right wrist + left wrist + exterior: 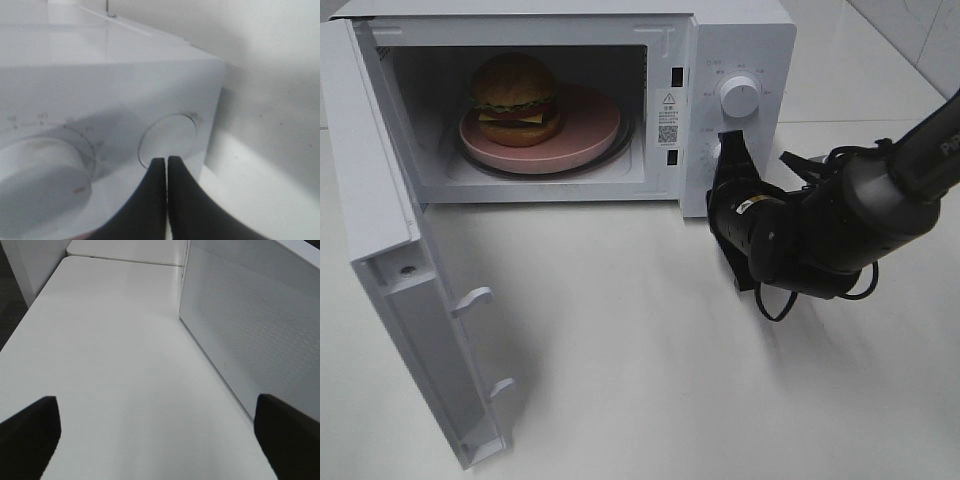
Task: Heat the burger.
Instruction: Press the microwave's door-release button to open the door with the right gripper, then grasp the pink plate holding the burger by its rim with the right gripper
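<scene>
Nearest the camera the white table [650,390] lies bare and broad, bounded on the left by the microwave's door [380,250], which is swung wide so its free edge juts toward the front. The left gripper [158,432], out of the high view, hovers over bare tabletop with its fingers spread wide, a white dotted panel [250,325] running along one side. Further back, the right gripper [166,162] reaches in from the right with its fingers pressed together, their tips at the rim of the lower dial [167,137], below the upper dial [738,97]. Beyond and left of it, past the control panel's edge, the burger [516,98] sits upright on the pink plate [590,135] inside the open microwave [750,40], well apart from both grippers.
</scene>
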